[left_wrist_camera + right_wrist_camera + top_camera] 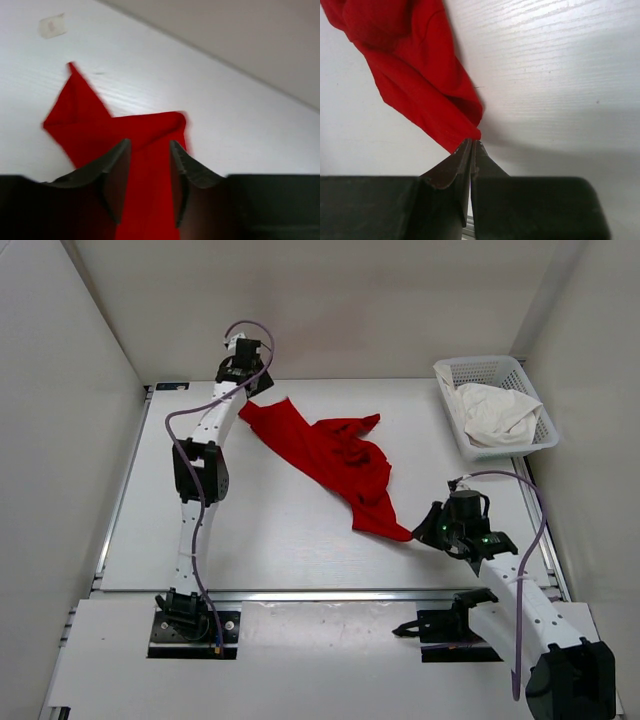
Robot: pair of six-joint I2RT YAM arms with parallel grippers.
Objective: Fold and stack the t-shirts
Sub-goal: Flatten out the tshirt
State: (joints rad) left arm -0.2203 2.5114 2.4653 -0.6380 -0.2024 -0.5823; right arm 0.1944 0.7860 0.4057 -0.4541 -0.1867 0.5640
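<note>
The red t-shirt (pixel 335 455) lies stretched in a crumpled diagonal band across the table, from far left to near right. My left gripper (pixel 253 395) is at its far left end. In the left wrist view (pixel 150 145) the jaws stand a narrow gap apart, with red cloth (pixel 95 125) filling the gap. My right gripper (pixel 424 530) is shut on the shirt's near right corner (pixel 470 131), and its tips (pixel 472 142) meet on the hem. The white t-shirt (pixel 497 415) lies bunched in the basket. The green t-shirt is out of view.
The white mesh basket (pixel 480 365) stands at the far right corner of the table. White walls enclose the table on the left, back and right. A metal rail (pixel 330 594) runs along the near edge. A small white tab (pixel 52 26) sits on the table beyond the left gripper.
</note>
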